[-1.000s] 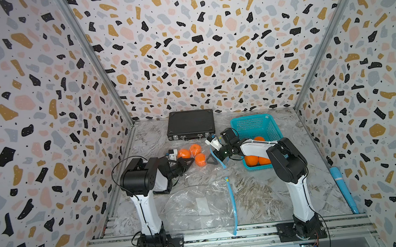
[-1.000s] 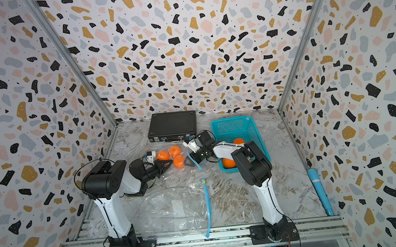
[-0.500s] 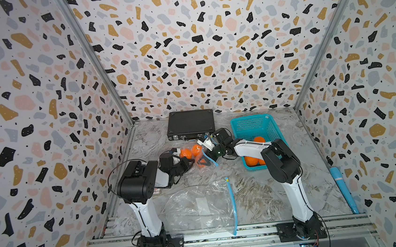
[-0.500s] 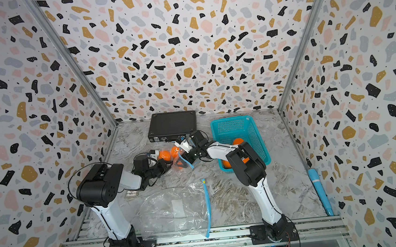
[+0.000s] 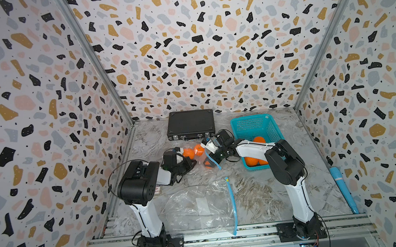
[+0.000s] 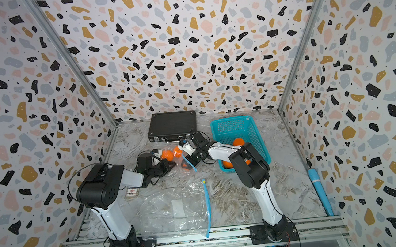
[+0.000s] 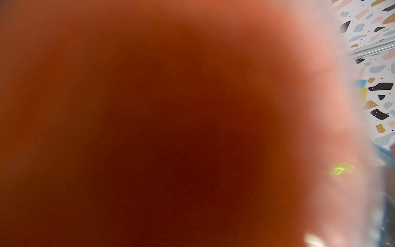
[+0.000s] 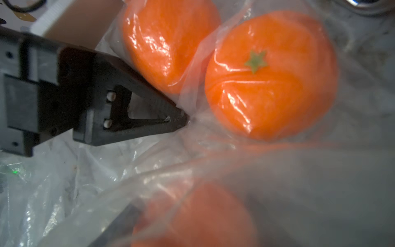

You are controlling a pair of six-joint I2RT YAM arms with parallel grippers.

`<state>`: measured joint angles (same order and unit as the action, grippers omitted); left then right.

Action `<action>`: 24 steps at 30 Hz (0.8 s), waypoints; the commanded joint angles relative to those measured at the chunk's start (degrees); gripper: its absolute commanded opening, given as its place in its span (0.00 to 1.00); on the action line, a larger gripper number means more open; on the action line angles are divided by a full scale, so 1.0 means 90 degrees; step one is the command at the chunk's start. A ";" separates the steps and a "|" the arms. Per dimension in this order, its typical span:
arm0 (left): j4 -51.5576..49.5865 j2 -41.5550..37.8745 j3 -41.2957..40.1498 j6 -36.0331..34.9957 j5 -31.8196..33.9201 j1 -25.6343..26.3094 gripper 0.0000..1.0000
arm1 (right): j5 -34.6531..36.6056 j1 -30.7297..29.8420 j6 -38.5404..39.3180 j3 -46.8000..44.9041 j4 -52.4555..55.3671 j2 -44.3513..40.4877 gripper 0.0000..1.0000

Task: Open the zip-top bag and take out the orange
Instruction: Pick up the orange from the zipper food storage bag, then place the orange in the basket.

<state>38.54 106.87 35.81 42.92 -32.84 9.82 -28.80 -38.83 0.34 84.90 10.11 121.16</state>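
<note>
Left pincer anchors the bag; right pincer works at its mouth.
The zip-top bag (image 5: 196, 159) lies mid-frame in both top views. Right of it, the teal basket (image 5: 249, 118) already holds fruit and looks like the drop-off. The left pincer (image 8: 180, 119) is clamped shut on a fold of film, probably to steady it. The right pincer (image 5: 210, 153) sits at the blue zip strip; it stands well open. Three oranges (image 8: 271, 74) remain inside. Marbled counter (image 5: 259, 197), terrazzo walls (image 5: 197, 43).

Left arm (image 5: 149, 216) and right arm (image 5: 299, 200) are white with black joints, the left hand (image 8: 181, 119) black and ribbed
</note>
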 commanded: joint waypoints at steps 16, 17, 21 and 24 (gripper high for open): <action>-0.0464 -0.0227 -0.0042 -0.0092 0.0165 -0.0034 0.00 | 0.0830 0.0675 -0.0239 -0.0735 0.0611 -0.2319 0.52; -0.0522 -0.0256 0.0005 -0.0119 0.0200 0.0022 0.00 | 0.0820 0.0773 -0.0278 -0.0814 0.0577 -0.2467 0.52; -0.0627 -0.0411 0.0082 -0.0124 0.0067 0.0123 0.00 | 0.0694 0.1228 -0.0431 -0.0956 0.0604 -0.2809 0.52; -0.0581 -0.0556 0.0095 -0.0052 0.0065 0.0235 0.38 | 0.1039 0.1582 -0.0511 -0.0819 0.0644 -0.2838 0.52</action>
<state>34.09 103.70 35.90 42.59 -31.44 10.96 -21.93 -26.68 -2.70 76.55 14.46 97.10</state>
